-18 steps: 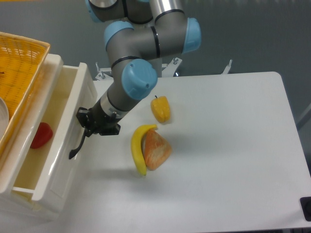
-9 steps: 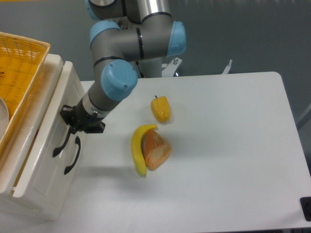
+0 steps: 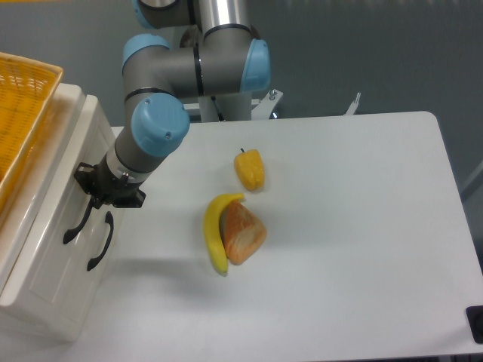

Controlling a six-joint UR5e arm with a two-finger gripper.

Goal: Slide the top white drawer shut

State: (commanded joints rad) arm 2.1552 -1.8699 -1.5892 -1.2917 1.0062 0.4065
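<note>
The top white drawer sits pushed into the white cabinet at the left, its front about level with the cabinet face. Its curved black handle hangs just below my gripper. The gripper's dark fingers look shut and rest against the drawer front at the handle's upper end, holding nothing that I can see. The lower drawer's matching black handle lies just to the right. The drawer's inside is hidden.
A yellow woven basket sits on top of the cabinet. On the white table lie a yellow pepper, a banana and an orange-brown wedge leaning on it. A black object pokes in at the bottom right corner.
The arm has swept left with the gripper against the drawer front. The drawer went from wide open, with a red item showing inside, to pushed in.
</note>
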